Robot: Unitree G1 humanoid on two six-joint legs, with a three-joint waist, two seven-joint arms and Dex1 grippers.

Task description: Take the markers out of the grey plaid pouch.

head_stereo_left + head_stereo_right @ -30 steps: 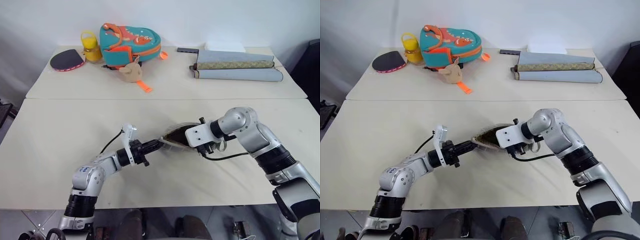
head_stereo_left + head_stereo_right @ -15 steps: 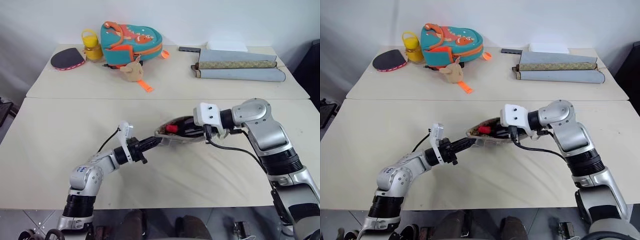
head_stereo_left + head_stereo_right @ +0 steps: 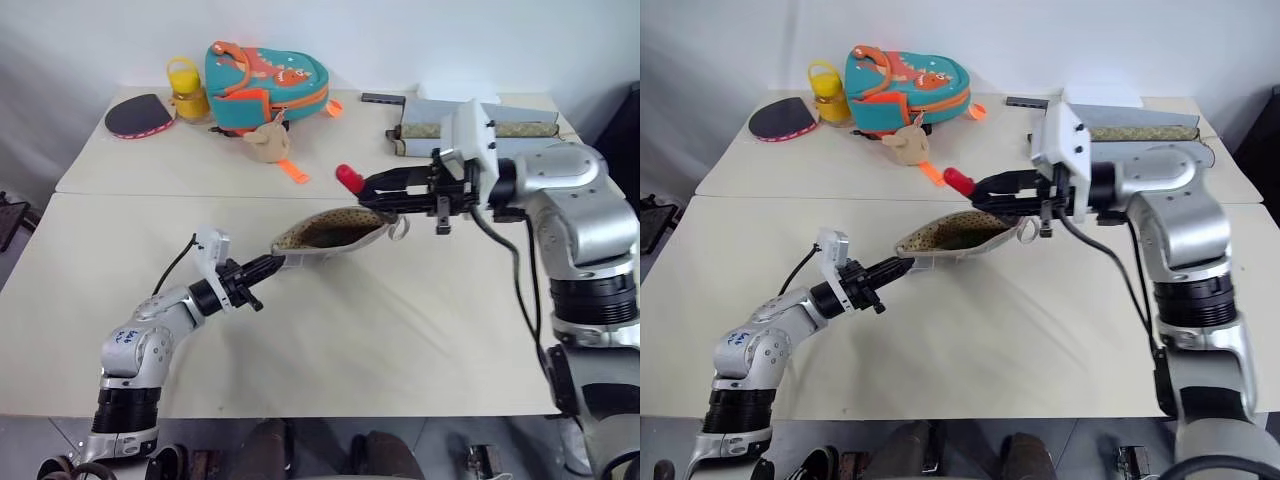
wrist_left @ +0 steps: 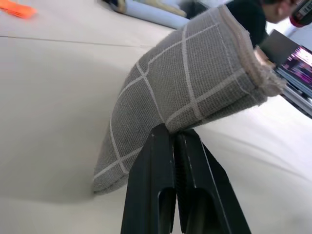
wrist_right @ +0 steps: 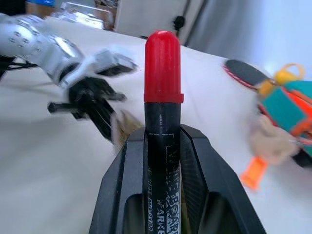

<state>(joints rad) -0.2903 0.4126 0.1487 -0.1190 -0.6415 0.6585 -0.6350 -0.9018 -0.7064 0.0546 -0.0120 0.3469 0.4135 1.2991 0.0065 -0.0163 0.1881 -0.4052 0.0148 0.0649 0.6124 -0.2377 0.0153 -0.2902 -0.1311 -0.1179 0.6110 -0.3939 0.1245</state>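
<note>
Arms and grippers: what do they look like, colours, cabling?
Both arms are silver-grey metal segments with black joint bands. Each wrist carries a white camera block and a loose black cable. The left gripper and right gripper each have two slim black fingers.

Two head eyes looking down and forward over the table [image 3: 420, 330], sharing pouch [image 3: 330, 232] and both arms; each wrist camera sighting close along its fingers, left at pouch fabric, right at marker [image 5: 163, 92].

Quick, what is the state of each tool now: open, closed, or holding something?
Left tool: closed on the edge of the grey pouch.
Right tool: closed on a black marker with a red cap, lifted clear of the pouch.
</note>
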